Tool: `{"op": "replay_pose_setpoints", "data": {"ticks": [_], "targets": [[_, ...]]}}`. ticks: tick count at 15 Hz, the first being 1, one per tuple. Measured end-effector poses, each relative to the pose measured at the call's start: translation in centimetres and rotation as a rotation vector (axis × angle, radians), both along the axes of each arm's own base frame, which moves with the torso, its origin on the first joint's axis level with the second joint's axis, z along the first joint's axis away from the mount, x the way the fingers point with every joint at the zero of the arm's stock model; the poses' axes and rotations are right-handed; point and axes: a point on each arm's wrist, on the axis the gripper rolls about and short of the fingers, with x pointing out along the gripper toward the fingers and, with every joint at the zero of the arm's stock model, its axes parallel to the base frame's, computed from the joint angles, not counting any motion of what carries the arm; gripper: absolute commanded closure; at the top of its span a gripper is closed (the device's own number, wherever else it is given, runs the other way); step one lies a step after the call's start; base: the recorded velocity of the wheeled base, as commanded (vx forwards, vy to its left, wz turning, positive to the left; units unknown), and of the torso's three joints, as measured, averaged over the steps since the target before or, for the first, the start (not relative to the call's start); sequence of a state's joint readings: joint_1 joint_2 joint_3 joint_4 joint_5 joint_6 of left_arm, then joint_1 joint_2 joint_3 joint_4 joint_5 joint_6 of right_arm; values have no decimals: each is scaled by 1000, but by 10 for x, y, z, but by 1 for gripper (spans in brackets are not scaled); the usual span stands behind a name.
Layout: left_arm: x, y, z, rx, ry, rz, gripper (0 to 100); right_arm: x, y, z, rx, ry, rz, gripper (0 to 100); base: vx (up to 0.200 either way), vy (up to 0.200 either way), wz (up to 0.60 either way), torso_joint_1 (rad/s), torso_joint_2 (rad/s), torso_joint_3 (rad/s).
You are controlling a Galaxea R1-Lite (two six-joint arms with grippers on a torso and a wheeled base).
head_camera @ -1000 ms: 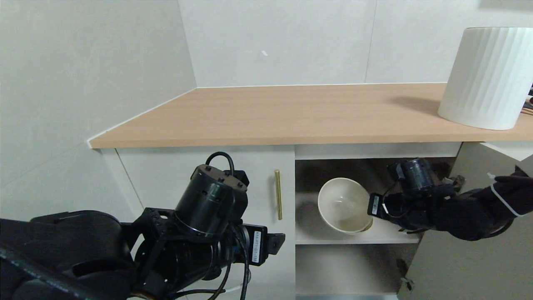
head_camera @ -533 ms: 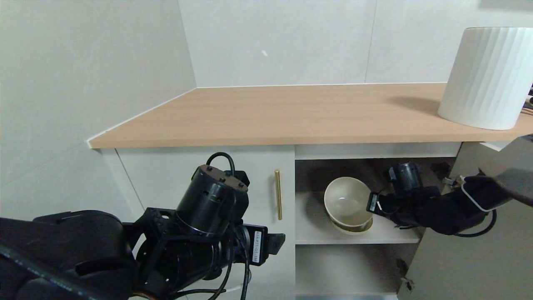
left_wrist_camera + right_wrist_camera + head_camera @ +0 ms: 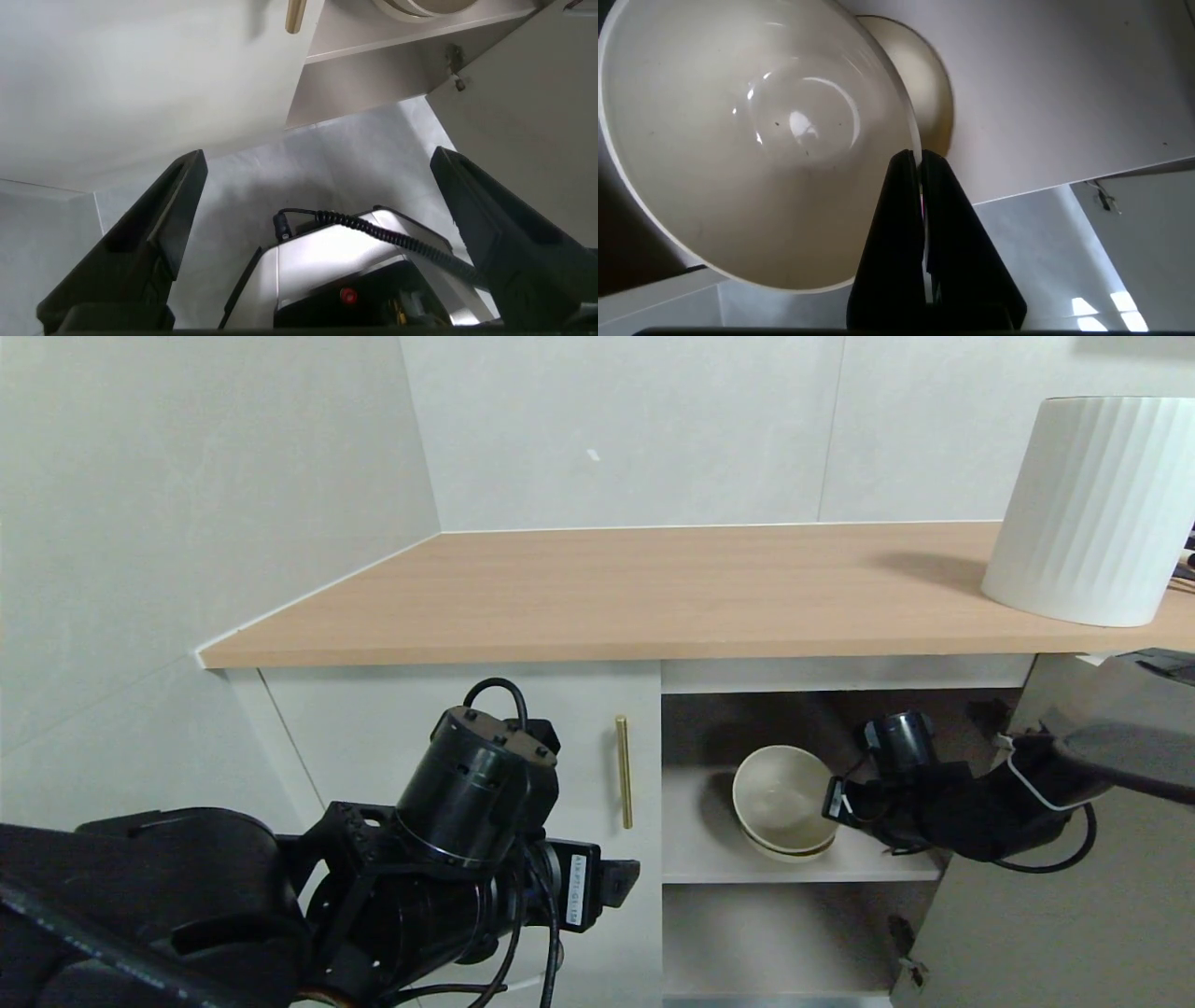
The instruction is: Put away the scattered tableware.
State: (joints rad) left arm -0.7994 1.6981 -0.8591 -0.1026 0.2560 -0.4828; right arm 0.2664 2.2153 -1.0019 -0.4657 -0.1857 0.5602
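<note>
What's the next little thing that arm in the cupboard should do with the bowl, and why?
Probably ease the bowl down level onto the dish beneath it before letting go. The right gripper pinches the bowl's rim, and the bowl looks tilted over that dish on the cupboard shelf.

Cream bowl (image 3: pixel 782 793); black fingers (image 3: pixel 895 243); gold handle (image 3: pixel 624 771); tan countertop (image 3: pixel 607 588).
</note>
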Motion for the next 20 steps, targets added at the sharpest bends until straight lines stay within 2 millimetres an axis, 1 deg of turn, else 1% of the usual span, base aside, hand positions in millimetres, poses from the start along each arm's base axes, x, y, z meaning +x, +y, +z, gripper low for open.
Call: {"op": "replay_pose_setpoints", "data": {"ticks": [10, 16, 17, 20], "targets": [[0, 0, -1, 3, 3, 0, 0, 5, -3, -9, -14, 13, -18, 100, 0, 0, 0, 0, 0, 0], [-1, 1, -1, 3, 3, 0, 0, 5, -2, -11, -18, 19, -15, 100, 0, 0, 0, 0, 0, 0], [-1, 1, -1, 3, 3, 0, 0, 5, -2, -11, -18, 19, -15, 0, 0, 0, 0, 0, 0, 0], [-1, 1, -1, 3, 3, 0, 0, 4, -2, -12, -19, 22, -13, 0, 0, 0, 0, 0, 0, 0]]}}
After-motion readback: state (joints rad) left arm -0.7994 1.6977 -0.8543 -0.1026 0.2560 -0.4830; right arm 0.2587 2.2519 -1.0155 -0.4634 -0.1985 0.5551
